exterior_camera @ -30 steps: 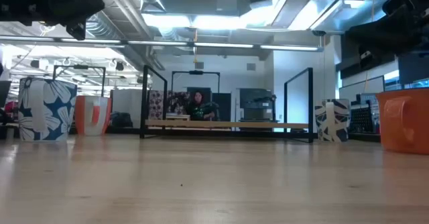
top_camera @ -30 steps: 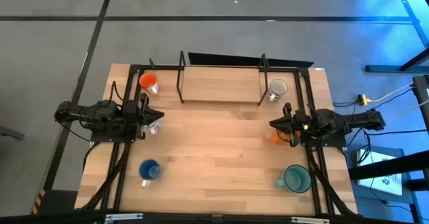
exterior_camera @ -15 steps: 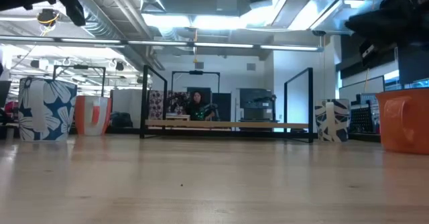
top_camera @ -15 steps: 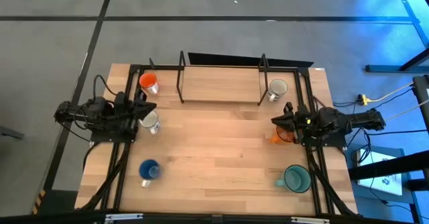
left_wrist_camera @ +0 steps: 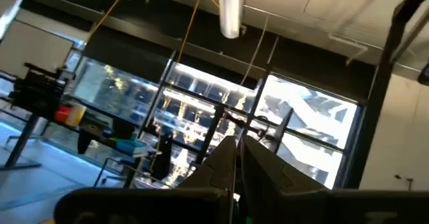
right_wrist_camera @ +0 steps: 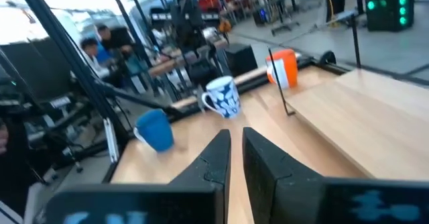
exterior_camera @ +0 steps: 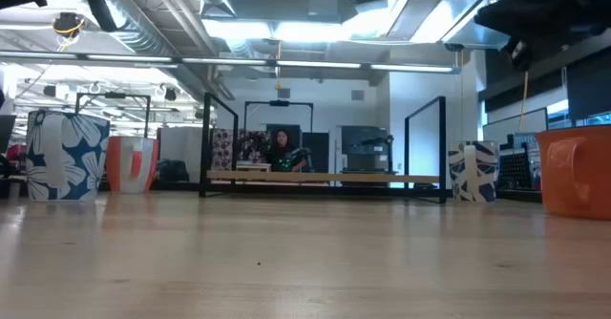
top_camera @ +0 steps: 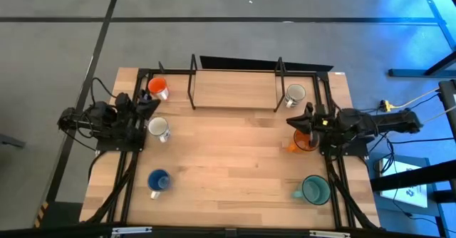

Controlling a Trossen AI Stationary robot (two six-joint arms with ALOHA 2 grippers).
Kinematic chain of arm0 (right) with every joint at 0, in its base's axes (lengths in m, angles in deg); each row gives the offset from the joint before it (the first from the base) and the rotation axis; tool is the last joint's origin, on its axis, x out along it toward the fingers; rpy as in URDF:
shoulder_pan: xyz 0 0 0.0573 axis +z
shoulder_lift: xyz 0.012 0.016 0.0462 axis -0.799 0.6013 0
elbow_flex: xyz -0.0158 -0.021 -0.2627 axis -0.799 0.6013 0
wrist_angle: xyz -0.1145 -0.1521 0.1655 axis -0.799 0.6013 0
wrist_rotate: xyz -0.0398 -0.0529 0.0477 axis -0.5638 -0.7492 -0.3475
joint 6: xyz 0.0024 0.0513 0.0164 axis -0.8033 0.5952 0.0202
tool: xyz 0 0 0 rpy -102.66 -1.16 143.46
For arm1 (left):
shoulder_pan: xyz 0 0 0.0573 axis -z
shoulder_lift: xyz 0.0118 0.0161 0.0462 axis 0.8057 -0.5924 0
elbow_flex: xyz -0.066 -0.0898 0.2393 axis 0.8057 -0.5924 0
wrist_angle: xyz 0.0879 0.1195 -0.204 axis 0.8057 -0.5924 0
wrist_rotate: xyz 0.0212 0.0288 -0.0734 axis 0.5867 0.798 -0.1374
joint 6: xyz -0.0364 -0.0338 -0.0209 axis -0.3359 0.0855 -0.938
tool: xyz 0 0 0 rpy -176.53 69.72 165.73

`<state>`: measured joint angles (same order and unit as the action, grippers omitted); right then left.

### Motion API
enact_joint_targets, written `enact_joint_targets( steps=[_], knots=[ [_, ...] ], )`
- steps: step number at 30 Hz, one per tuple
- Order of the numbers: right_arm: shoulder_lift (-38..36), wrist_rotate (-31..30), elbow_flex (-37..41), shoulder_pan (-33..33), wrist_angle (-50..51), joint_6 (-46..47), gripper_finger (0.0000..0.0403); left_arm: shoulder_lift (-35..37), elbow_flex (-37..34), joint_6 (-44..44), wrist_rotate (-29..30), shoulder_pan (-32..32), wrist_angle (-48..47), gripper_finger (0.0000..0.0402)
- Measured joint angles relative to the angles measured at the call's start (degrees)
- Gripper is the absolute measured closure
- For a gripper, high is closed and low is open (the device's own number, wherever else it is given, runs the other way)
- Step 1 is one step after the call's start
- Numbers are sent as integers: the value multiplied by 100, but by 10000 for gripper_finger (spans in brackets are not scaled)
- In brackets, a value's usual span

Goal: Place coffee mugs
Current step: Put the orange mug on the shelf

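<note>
Six mugs stand upright on the wooden table. The orange mug (top_camera: 157,88) and a white mug (top_camera: 158,129) are at the far left, the blue mug (top_camera: 157,181) at the near left. A white-grey mug (top_camera: 294,94) is at the far right and the teal mug (top_camera: 314,189) at the near right. The orange-red mug (top_camera: 303,141) stands partly under my right arm. My left gripper (top_camera: 148,104) is shut, tipped upward between the orange and white mugs. My right gripper (top_camera: 298,120) is shut above the orange-red mug's far side, touching nothing.
A raised wooden shelf (top_camera: 235,88) with black upright frames runs along the far edge, between the orange and white-grey mugs. The table's middle (top_camera: 228,159) is bare wood. Black arm bases stand at both side edges. A person (exterior_camera: 282,150) sits in the room beyond.
My left gripper has drawn back from over the white mug toward the table's left and far edges, rising and tipping upward, and the mug now shows uncovered. My right gripper has shifted a little toward the far edge and risen, showing more of the orange-red mug.
</note>
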<state>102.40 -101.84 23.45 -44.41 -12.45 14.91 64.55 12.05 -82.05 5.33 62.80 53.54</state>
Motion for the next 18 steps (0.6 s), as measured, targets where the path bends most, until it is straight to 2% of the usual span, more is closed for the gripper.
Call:
enact_joint_targets(
  steps=[4,11,15,18],
  knots=[
    [760,-1,-608,-2,435,20,375,1,0,1,31,0,237,382],
    [1866,-137,-1724,-1,1821,153,375,-26,52,224,25,0,307,382],
    [2324,-234,-2305,0,2542,145,375,-282,173,656,-86,0,300,382],
    [2616,-240,-2637,0,2679,142,375,-554,292,945,-58,0,326,382]
  ],
)
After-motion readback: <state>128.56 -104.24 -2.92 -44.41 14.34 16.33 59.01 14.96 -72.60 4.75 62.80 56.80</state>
